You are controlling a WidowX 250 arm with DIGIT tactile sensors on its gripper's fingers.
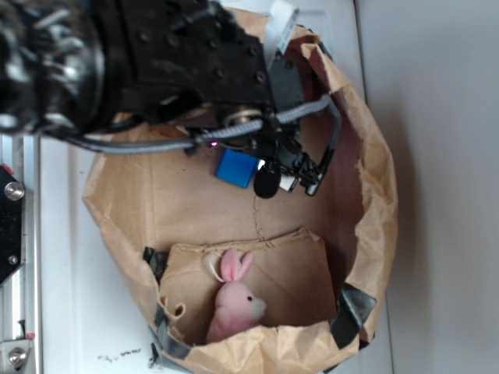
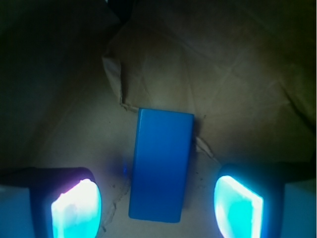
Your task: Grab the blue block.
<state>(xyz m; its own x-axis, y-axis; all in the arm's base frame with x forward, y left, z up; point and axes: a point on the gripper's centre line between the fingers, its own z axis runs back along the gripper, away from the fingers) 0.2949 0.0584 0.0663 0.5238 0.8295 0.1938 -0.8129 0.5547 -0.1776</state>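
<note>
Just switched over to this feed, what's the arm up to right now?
The gripper is down inside a shallow brown paper bag, lined up over the blue block. In the wrist view the jaws are open, with one glowing pad on each side of the block and a clear gap on both sides, so nothing is grasped yet. The block lies flat on the paper. A pink plush bunny sits at the other end of the bag, untouched.

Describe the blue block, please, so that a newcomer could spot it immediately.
Look inside the brown paper bag. The blue block lies flat on its floor, beneath the gripper, between its glowing fingers. Unlike the pink plush bunny, it is a smooth rectangular bar.
</note>
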